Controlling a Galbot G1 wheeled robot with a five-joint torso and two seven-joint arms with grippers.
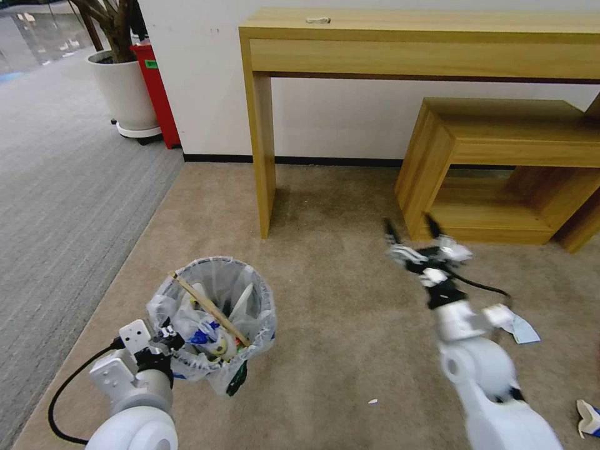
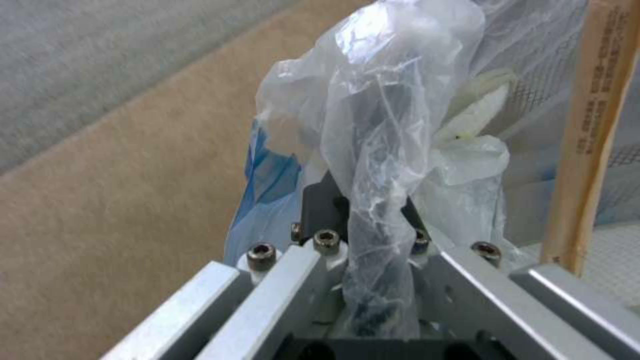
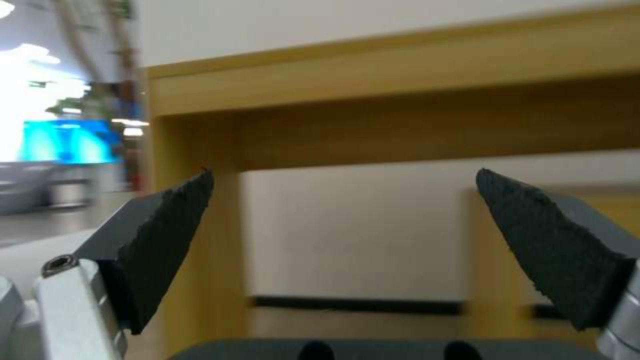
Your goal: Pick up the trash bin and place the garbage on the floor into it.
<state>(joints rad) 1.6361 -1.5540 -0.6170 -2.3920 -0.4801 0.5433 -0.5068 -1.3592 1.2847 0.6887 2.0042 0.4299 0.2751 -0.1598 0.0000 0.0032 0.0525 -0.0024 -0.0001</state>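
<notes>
The trash bin [image 1: 247, 294], white with a translucent liner, is at the lower left over the beige floor [image 1: 337, 325]. It holds a wooden stick [image 1: 209, 308], white pieces and blue-printed wrappers. My left gripper [image 1: 167, 337] is shut on its near rim and bunched liner [image 2: 373, 125]; the plastic covers the fingers. I cannot tell whether the bin rests on the carpet. My right gripper [image 1: 409, 230] hangs open and holds nothing, above the carpet before the low bench; its black pads [image 3: 170, 240] stand wide apart. A pale blue tissue [image 1: 524, 329] and a blue-white piece of garbage [image 1: 589, 417] lie at the right.
A tall wooden console table [image 1: 425, 37] stands against the wall, with a low wooden bench [image 1: 500, 162] under its right side. A white plant pot [image 1: 125, 90] and a red object [image 1: 156, 87] stand far left on grey ribbed carpet [image 1: 62, 206]. A white speck [image 1: 372, 401] lies mid-carpet.
</notes>
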